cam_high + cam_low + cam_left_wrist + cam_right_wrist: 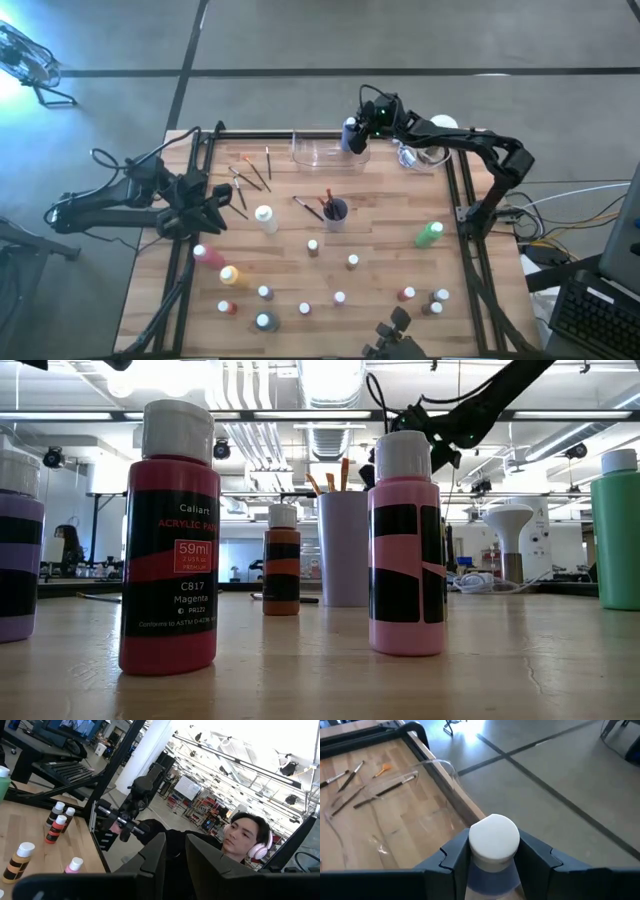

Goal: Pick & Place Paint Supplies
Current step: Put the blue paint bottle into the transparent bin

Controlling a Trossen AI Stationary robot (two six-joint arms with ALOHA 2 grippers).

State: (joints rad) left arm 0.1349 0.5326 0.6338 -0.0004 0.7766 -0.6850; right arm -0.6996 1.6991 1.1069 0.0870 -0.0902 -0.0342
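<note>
My right gripper (356, 130) is at the table's far edge, shut on a blue-purple paint bottle (492, 876) with a white cap (494, 837). It is above the right end of a clear plastic tray (322, 152). My left gripper (214, 201) waits near the left edge, open by a narrow gap and touching nothing. Loose brushes (250, 178) lie left of the tray. A lavender cup (335, 211) holds more brushes. White (265, 217), green (430, 234), pink (208, 255) and yellow (230, 275) bottles stand upright, and several small bottles stand on the near half. My right gripper pinches the bottle between its two fingers (455, 861), on the shoulder just below the white cap (494, 851). The cap sticks out past the fingertips. The bottle is lifted clear of the table, above the tray's right end (435, 767).
The low view shows a red magenta bottle (170, 540), a pink one (405, 545), a small orange one (282, 560) and the cup (343, 548) standing upright. A black frame (460, 190) rims the table. A person with headphones (245, 837) sits beyond the near edge.
</note>
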